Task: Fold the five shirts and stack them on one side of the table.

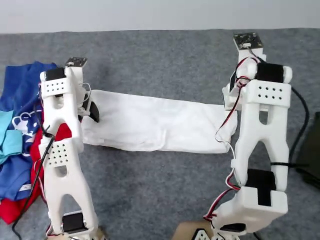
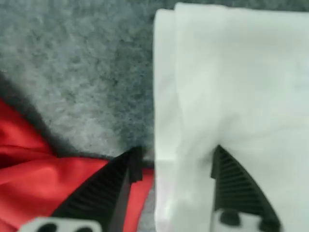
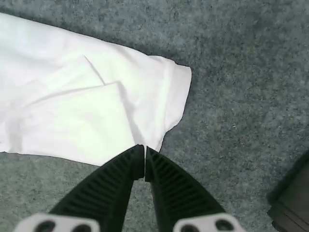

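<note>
A white shirt [image 1: 155,122], folded into a long band, lies across the middle of the grey table. My left gripper [image 2: 176,154] is open at the band's left end, one finger on the white shirt [image 2: 231,96] and the other over a red shirt [image 2: 43,183]. In the high view this gripper [image 1: 93,112] sits at the shirt's left edge. My right gripper [image 3: 145,151] is shut, its tips well above the edge of the white shirt [image 3: 82,111] at its sleeve end, with nothing seen between them. The right arm [image 1: 260,130] stands over the band's right end.
A pile of blue [image 1: 20,95], teal [image 1: 9,137] and red [image 1: 12,210] shirts lies at the table's left edge beside the left arm. A dark object [image 1: 311,150] sits at the right edge. Grey table [image 1: 150,195] lies bare in front of the white shirt.
</note>
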{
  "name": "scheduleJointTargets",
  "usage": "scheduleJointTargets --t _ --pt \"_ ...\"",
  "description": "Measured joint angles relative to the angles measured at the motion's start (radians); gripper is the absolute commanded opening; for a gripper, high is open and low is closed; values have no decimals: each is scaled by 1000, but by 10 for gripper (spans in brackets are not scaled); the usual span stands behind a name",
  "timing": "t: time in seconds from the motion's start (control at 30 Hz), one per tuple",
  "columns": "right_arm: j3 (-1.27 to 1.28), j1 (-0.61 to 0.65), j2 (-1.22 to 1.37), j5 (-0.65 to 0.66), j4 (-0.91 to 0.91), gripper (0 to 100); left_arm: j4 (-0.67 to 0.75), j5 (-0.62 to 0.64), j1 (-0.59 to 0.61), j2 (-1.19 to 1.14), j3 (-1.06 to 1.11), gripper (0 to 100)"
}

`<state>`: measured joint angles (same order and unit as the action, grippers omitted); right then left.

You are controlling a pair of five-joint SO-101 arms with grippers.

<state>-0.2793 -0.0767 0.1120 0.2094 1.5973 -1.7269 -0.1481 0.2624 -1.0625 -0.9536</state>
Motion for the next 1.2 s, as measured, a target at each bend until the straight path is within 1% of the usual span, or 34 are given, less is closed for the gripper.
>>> scheduleJointTargets --t 0.27,0.4,0.43,0.77,0.83,0.93,1.0,1.2 --pt "0 41 0 0 51 9 -6 5 -86 2 6 73" --pt "0 43 -40 0 71 9 -8 5 -110 0 12 4" --pt "0 43 -51 0 72 9 -8 5 -114 0 12 2" --pt "0 43 -86 0 83 9 -8 29 -114 0 12 7" --pt "0 43 -86 0 97 9 -8 46 -110 6 12 36" --pt "0 43 -86 0 98 9 -5 52 -89 28 31 117" --pt "0 43 -86 0 98 9 -2 52 -69 48 54 152" --pt "0 43 -86 0 98 9 0 52 -29 72 83 168"
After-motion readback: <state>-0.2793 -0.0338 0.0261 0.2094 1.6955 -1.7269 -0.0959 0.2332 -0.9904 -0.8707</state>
